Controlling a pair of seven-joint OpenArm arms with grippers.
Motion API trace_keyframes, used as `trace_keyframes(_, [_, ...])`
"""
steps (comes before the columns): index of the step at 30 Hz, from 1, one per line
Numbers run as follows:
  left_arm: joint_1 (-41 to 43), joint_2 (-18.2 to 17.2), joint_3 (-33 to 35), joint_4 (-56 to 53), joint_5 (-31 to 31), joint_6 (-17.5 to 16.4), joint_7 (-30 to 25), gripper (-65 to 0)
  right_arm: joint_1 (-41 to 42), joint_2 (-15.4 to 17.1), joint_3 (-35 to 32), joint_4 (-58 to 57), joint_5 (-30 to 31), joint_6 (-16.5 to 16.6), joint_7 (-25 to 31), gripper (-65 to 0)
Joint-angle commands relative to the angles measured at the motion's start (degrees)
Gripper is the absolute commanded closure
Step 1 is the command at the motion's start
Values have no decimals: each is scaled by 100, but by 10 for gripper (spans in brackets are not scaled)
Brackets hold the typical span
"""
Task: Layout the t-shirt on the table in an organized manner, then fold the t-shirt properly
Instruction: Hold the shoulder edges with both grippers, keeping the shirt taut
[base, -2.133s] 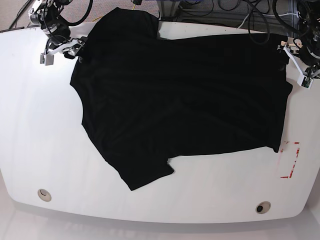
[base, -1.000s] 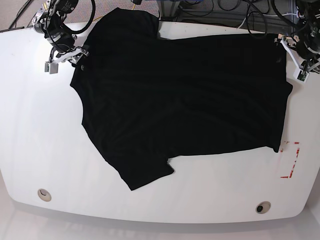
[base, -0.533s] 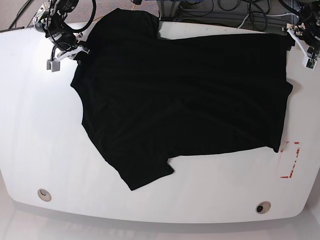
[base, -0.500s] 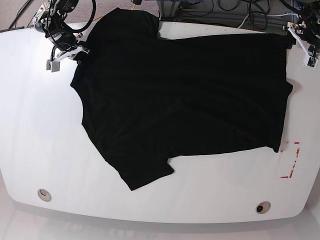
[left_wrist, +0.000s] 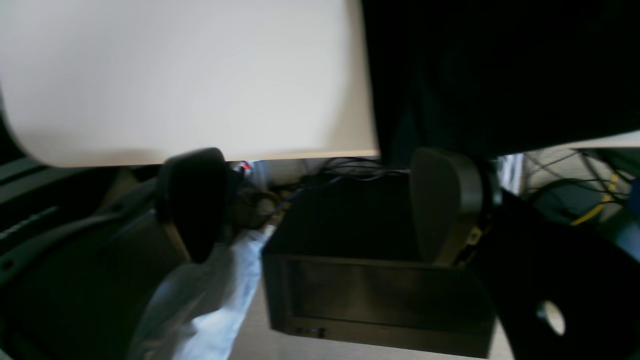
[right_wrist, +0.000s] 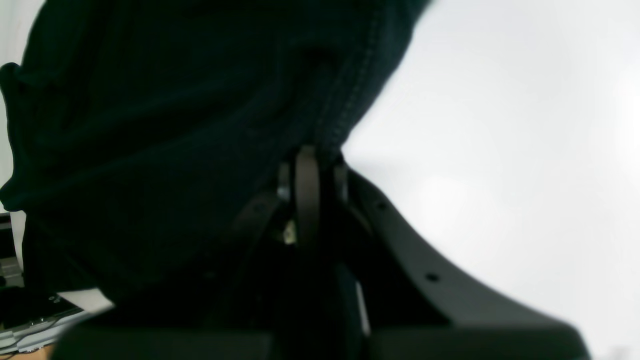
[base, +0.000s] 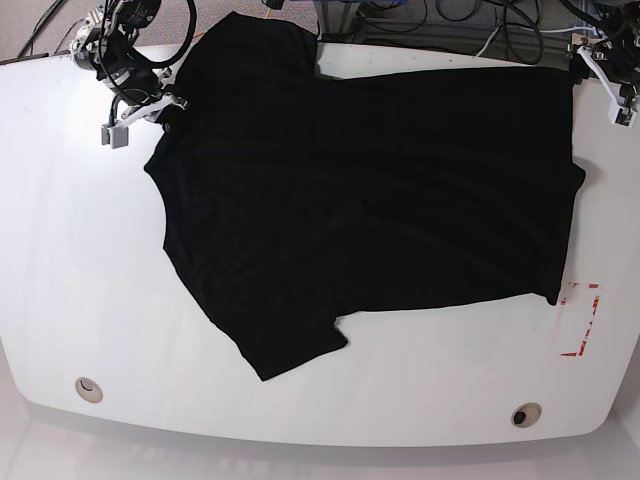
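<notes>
Black cloth covers most of the table (base: 60, 250): the t-shirt (base: 380, 200) lies spread across the middle and far side, one sleeve pointing toward 7 o'clock in the base view, another running off the far edge near 11 o'clock. It looks soft, light and limp, so it should drape and wrinkle rather than hold a shape; the stitched hems and corners look like the surest places to pinch. The right gripper (right_wrist: 310, 165), at 10 o'clock in the base view, has its jaws pinched together on a hemmed edge of the shirt. The left gripper (left_wrist: 320, 205), at 2 o'clock just past the far edge, stands wide apart with nothing between its fingers (left_wrist: 445, 200), close beside the shirt's corner.
</notes>
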Motion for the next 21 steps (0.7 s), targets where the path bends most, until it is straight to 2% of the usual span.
trace_keyframes(1, [22, -61, 64, 88, -33, -6, -43, -547, 20, 65, 20, 72, 131, 44, 69, -3])
trace_keyframes(21, [13, -35, 741, -44, -15, -6, -43, -542, 3, 74, 20, 72, 131, 44, 69, -5])
